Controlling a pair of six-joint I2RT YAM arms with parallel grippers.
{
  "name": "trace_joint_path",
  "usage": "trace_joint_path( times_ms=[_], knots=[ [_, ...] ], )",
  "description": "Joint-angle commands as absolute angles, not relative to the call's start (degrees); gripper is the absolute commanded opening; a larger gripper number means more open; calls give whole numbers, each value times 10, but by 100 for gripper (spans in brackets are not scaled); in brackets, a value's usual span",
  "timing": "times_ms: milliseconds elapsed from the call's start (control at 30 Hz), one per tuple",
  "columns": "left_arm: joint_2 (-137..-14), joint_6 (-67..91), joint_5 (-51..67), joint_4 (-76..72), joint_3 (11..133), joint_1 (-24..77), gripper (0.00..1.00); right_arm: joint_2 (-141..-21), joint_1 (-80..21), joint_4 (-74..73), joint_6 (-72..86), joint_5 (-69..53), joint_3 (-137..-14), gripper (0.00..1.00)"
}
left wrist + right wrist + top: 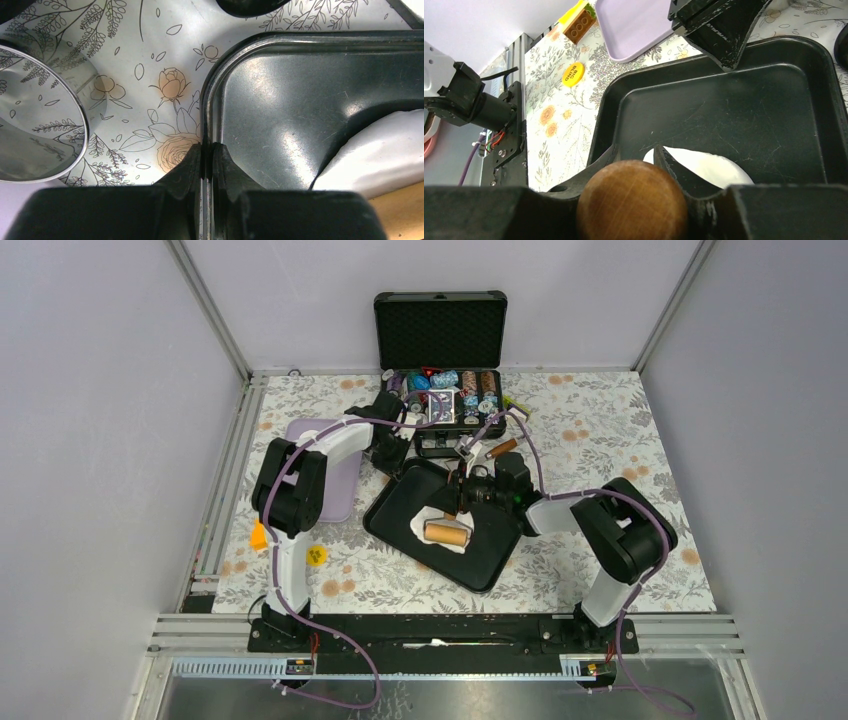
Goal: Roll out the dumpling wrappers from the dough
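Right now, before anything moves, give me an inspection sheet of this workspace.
Surface: floral tablecloth, black tray on it.
Job's things: dough in the tray, rolling pin lying on it; steel ring beside the tray; no wrappers seen.
Clutter: open chip case, lavender tray, yellow disc, toy brick.
Hands: left hand shut on the black tray's rim; right hand gripping the rolling pin's handle.
Cables: purple cables along both arms.
Surroundings: grey walls, metal frame.

White dough (pixel 428 516), brown rolling pin (pixel 447 533), black tray (pixel 490 552), floral-patterned table cover (pixel 600 440), lilac board (pixel 345 495).
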State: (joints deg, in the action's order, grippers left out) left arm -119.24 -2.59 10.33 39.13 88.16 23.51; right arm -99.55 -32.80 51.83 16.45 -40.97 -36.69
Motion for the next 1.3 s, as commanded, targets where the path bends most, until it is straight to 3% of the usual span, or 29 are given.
trace_joint_path(
  times_ms=[0, 367, 600, 633, 667, 767, 867, 900, 1033, 1267],
  knots=[
    [-1220, -48, 70, 411, 882, 232, 0, -1016, -358, 354, 130, -463, -305, 0],
    [-1220, -46, 68, 412, 882, 232, 0, -994, -366, 360, 134, -485, -308, 0],
    [-1195, -55, 88, 393, 861, 232, 0, -919, -332, 352, 181, -551, -459, 0],
    [-1184, -55, 90, 389, 858, 232, 3, -912, -326, 353, 194, -553, -481, 0],
    [-1176, -55, 95, 388, 858, 231, 13, -907, -321, 362, 208, -557, -490, 0],
    [-1142, -44, 128, 382, 852, 226, 59, -888, -309, 373, 233, -565, -506, 0],
    [-1103, -39, 139, 375, 845, 223, 93, -863, -291, 374, 253, -577, -510, 0],
    [-1091, -39, 141, 375, 845, 221, 98, -853, -282, 383, 264, -582, -507, 0],
    [-1032, -34, 180, 390, 863, 197, 99, -815, -237, 489, 351, -585, -483, 0],
    [-890, -58, 380, 432, 892, 164, 99, -774, -209, 585, 451, -562, -460, 0]
  ],
)
